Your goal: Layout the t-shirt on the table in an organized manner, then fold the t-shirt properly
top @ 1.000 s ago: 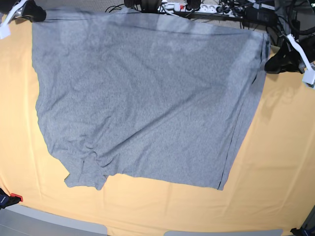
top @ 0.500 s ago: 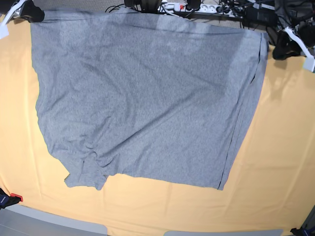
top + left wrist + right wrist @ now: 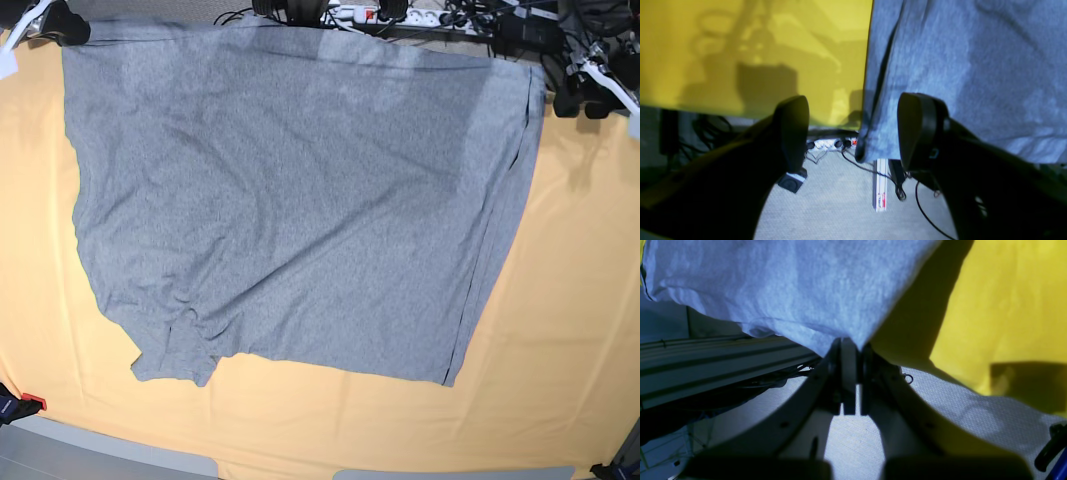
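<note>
Even, soft overhead light fills the base view, with a paler sheen across the far part of the heather-grey cotton t-shirt (image 3: pixel 290 200) and bowed edges from a wide lens. Both wrist views are harsher and colour-shifted: the pale yellow-orange cloth-draped table (image 3: pixel 740 50) turns acid yellow and carries hard-edged arm shadows. Nearby gripper parts are dark and blurred.

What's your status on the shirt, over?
Left gripper open, shirt corner just outside the jaws, unclamped. Right gripper shut on the t-shirt corner. Shirt spread on table, near edge rumpled. Nothing in the way.
</note>
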